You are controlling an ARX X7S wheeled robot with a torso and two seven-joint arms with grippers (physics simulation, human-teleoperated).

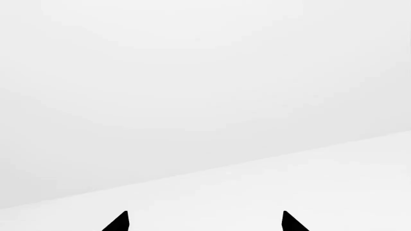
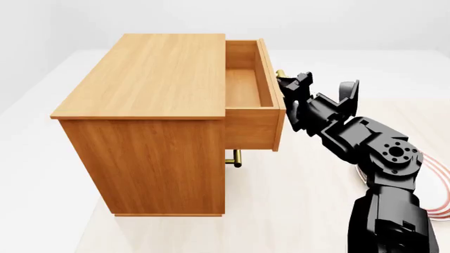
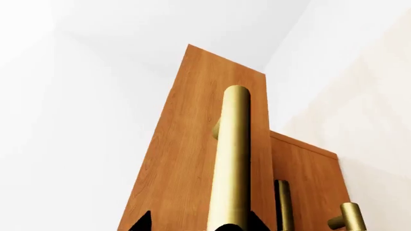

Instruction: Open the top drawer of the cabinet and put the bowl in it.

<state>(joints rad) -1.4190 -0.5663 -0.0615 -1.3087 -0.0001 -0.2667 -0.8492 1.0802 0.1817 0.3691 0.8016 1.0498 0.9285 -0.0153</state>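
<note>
Beside the open top drawer [image 2: 247,87], right gripper [image 2: 287,84] at its handle [image 3: 231,159].

One cabinet [image 2: 151,126] stands on the surface [image 2: 295,211]. One drawer, the top drawer [image 2: 250,100], is pulled out. Three brass handles [image 3: 232,159] show in the right wrist view. One black arm [image 2: 372,158] is in the head view, and one red-ringed plate [image 2: 439,203] at its edge.

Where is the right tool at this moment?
In the head view the right tool is at the brass handle on the front of the pulled-out top drawer, right of the cabinet.
</note>
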